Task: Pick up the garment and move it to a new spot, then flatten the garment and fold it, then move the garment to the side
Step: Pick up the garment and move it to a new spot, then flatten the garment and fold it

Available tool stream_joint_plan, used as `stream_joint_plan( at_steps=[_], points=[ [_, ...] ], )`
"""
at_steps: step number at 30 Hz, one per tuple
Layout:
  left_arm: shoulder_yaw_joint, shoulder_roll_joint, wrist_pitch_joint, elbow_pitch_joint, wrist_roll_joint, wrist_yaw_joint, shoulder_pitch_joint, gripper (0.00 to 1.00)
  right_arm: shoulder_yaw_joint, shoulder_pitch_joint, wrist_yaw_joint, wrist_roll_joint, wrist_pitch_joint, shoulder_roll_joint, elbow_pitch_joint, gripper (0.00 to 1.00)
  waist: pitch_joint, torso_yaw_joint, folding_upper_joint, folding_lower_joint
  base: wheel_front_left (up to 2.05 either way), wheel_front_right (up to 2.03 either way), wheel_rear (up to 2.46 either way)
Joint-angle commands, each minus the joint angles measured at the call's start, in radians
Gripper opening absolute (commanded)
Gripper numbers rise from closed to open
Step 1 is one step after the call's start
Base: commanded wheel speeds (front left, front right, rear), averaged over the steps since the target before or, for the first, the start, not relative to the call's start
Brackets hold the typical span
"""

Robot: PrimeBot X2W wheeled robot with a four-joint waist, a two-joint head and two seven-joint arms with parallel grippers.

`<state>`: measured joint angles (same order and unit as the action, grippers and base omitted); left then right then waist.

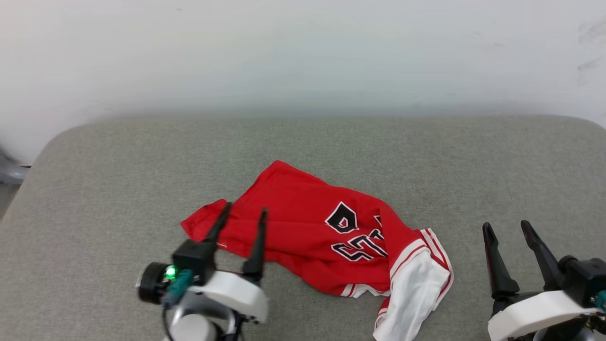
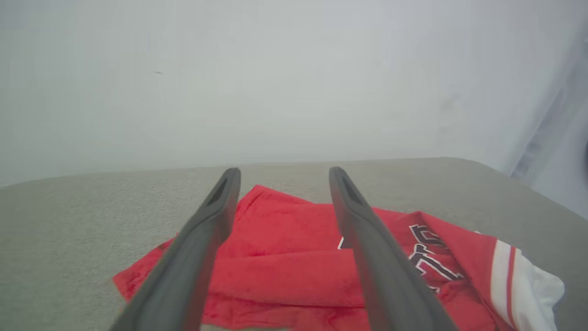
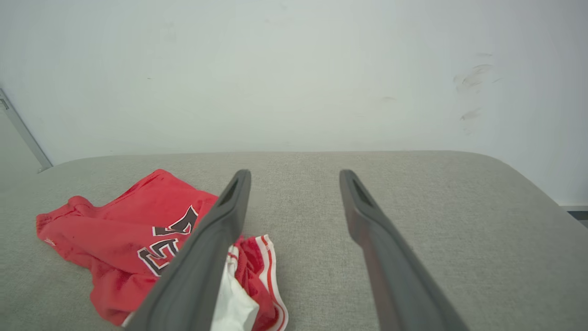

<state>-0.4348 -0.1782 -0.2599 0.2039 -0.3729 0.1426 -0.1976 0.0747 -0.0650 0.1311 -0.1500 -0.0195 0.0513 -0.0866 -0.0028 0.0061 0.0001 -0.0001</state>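
Head view: crumpled red-and-white thin jersey [image 1: 303, 227] on grey fabric table [image 1: 142, 156]; left tool [image 1: 246, 207] over its edge, spread, empty; right tool [image 1: 506, 225] beside, spread.

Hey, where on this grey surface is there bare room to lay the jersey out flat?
Widest: the strip between the jersey and the wall. Also bare: the grey surface left of the left gripper, and a narrower gap between the white sleeve and the right gripper. Crowded: near centre, where the jersey lies crumpled.

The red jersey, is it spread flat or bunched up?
Bunched up: the jersey lies rumpled on the grey surface, fabric folded over itself, print partly hidden.
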Motion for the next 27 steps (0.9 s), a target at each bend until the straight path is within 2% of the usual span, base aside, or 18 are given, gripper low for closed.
stream_joint_plan(
  at_steps=[1,7,12,27],
  points=[
    [0.014,-0.011,-0.006,-0.005,-0.005,0.009,0.016,1.0,0.001,-0.012,-0.001,-0.005,0.001,-0.002,-0.004,1.0,-0.008,0.007,-0.0001,0.0001,0.0,0.0,0.0],
    [0.098,-0.084,-0.007,-0.03,-0.02,0.038,0.084,1.0,0.001,-0.041,-0.001,-0.017,0.008,-0.002,-0.011,1.0,-0.028,0.005,-0.0001,0.0001,0.0,0.0,0.0],
    [0.131,-0.118,-0.007,-0.056,-0.038,0.046,0.141,1.0,0.011,-0.065,-0.001,-0.02,0.011,-0.002,-0.015,1.0,-0.047,-0.002,-0.0001,0.0001,0.0,0.0,0.0],
    [0.128,-0.145,0.035,-0.113,-0.051,0.07,0.2,1.0,0.016,-0.084,-0.001,-0.018,0.029,-0.002,-0.038,1.0,-0.064,-0.002,-0.0001,0.0001,0.0,0.0,0.0]
  ],
)
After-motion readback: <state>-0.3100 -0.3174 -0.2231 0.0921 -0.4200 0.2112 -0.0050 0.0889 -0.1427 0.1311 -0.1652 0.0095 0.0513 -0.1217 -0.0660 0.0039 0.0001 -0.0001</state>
